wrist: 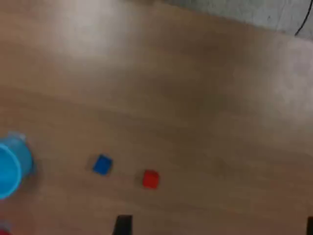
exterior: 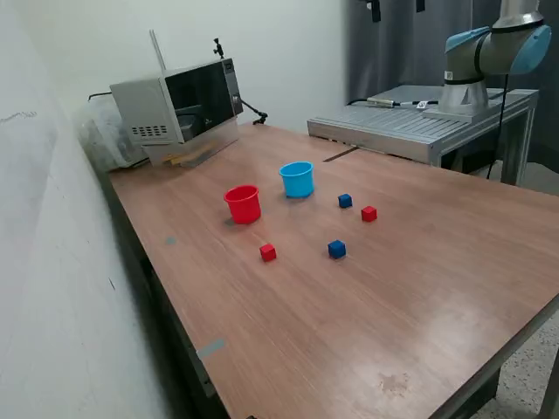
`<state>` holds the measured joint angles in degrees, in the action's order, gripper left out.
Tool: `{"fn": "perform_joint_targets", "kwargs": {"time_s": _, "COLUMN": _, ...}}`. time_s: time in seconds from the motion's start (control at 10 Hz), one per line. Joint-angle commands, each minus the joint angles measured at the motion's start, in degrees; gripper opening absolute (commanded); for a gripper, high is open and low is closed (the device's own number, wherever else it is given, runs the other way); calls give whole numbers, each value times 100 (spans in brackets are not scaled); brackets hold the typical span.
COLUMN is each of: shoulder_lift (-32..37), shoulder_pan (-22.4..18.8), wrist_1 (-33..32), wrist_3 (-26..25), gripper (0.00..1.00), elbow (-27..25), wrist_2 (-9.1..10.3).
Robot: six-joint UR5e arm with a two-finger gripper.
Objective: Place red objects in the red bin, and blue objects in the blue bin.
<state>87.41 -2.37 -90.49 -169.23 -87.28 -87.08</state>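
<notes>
On the wooden table (exterior: 349,314) the red bin (exterior: 243,203), a small red cup, stands beside the blue bin (exterior: 297,178), a light blue cup. Red objects: one cube (exterior: 268,252) in front of the red cup, another (exterior: 369,213) toward the exterior view's right. Blue objects: one cube (exterior: 345,201) next to that red cube, another (exterior: 336,249) nearer the front. The wrist view, high above the table, shows the blue cup (wrist: 10,164), a blue cube (wrist: 102,164) and a red cube (wrist: 150,179). My gripper (wrist: 215,227) shows only as two dark fingertips (wrist: 122,225) set far apart, holding nothing.
A microwave (exterior: 179,105) sits at the table's back corner by the white wall. A metal platform (exterior: 419,122) carries the arm's base (exterior: 480,61) at the exterior view's back right. The table's front edge runs along the bottom right.
</notes>
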Motion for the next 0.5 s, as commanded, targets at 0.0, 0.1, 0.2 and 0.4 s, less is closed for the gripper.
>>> {"fn": "perform_joint_targets", "kwargs": {"time_s": 0.0, "shoulder_lift": -1118, "shoulder_pan": -71, "wrist_1": -1144, "wrist_3": -23, "gripper": 100, "elbow": 403, "wrist_2": 7}}
{"fn": "perform_joint_targets", "kwargs": {"time_s": 0.1, "shoulder_lift": -1495, "shoulder_pan": -71, "wrist_1": -1233, "wrist_3": -101, "gripper": 100, "elbow": 649, "wrist_2": 7}}
{"fn": "perform_joint_targets", "kwargs": {"time_s": 0.2, "shoulder_lift": -1873, "shoulder_pan": -79, "wrist_1": -1373, "wrist_3": -163, "gripper": 100, "elbow": 886, "wrist_2": 7}}
{"fn": "perform_joint_targets", "kwargs": {"time_s": 0.4, "shoulder_lift": -2506, "shoulder_pan": -114, "wrist_1": -1733, "wrist_3": -172, "gripper": 100, "elbow": 1142, "wrist_2": 7}}
